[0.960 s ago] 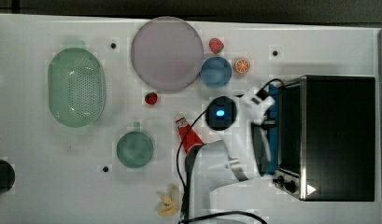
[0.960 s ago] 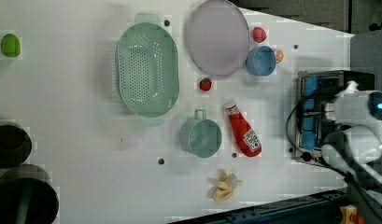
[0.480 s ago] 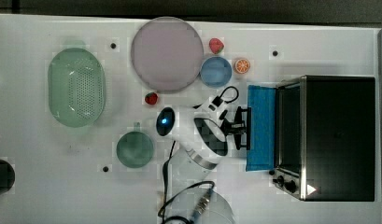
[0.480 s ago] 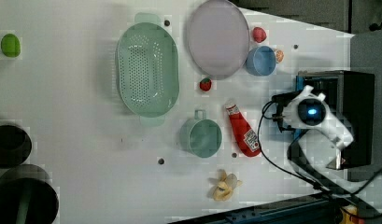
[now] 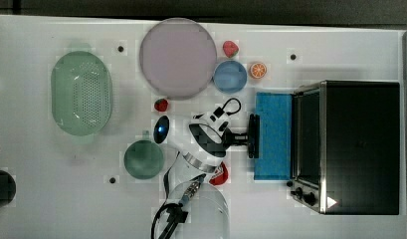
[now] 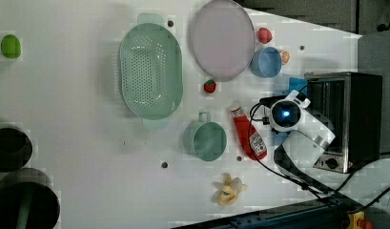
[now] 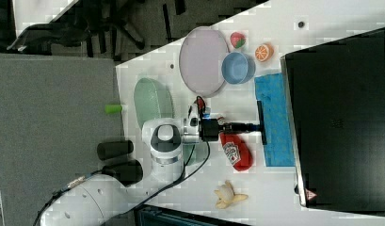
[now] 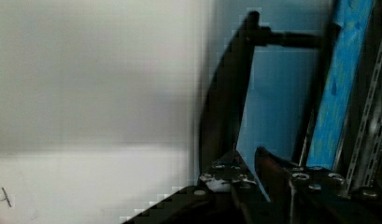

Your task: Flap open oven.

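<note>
The oven (image 5: 357, 147) stands at the top view's right, black on top with a silver frame and two knobs at its front corner (image 5: 303, 194). Its blue glass door (image 5: 273, 137) lies folded down flat on the table, the cavity showing behind it. My gripper (image 5: 247, 137) reaches slanting down from the top view's left and is shut on the door's dark bar handle (image 5: 253, 135). In the right view the oven (image 7: 340, 113), the door (image 7: 275, 120) and the gripper (image 7: 255, 125) stand the same way. In the wrist view the handle (image 8: 226, 93) runs between my fingers (image 8: 220, 173).
A ketchup bottle (image 6: 249, 133) lies under my arm. Nearby stand a green mug (image 5: 143, 159), a blue bowl (image 5: 230, 76), a pink plate (image 5: 178, 57) and a green colander (image 5: 81, 93). An orange slice (image 5: 257, 69), strawberries (image 5: 230, 48) and a banana (image 6: 229, 189) lie around.
The gripper has drawn away from the oven's front, toward the top view's left, with the handle in it. The door has swung down from nearly closed to flat.
</note>
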### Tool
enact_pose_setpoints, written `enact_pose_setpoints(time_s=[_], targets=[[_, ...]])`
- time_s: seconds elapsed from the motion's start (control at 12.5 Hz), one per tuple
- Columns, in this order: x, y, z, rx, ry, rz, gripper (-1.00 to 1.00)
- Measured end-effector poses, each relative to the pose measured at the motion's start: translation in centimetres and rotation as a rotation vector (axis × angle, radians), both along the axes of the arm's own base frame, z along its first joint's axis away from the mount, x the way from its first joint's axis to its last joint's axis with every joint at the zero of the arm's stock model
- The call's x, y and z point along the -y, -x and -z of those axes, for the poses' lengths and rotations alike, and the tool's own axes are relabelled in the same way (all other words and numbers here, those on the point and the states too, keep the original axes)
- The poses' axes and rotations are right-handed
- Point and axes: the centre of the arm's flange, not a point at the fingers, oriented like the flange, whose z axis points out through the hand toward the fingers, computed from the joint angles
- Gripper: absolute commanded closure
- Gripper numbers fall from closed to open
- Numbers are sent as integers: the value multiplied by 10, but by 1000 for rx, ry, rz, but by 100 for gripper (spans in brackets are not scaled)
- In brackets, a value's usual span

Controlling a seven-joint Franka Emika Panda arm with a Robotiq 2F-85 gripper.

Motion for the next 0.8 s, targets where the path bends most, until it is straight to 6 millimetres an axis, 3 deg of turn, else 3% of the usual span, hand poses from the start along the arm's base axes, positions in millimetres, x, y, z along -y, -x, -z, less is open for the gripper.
enact_pose_setpoints(time_s=[0.24, 0.48, 0.64, 0.8], targets=[[-1, 0, 8, 14, -28, 7, 65], [4, -6, -1, 81, -107, 134, 65], [7, -17, -34, 169, -192, 314, 65], [7, -34, -101, 299, -300, 494, 65]])
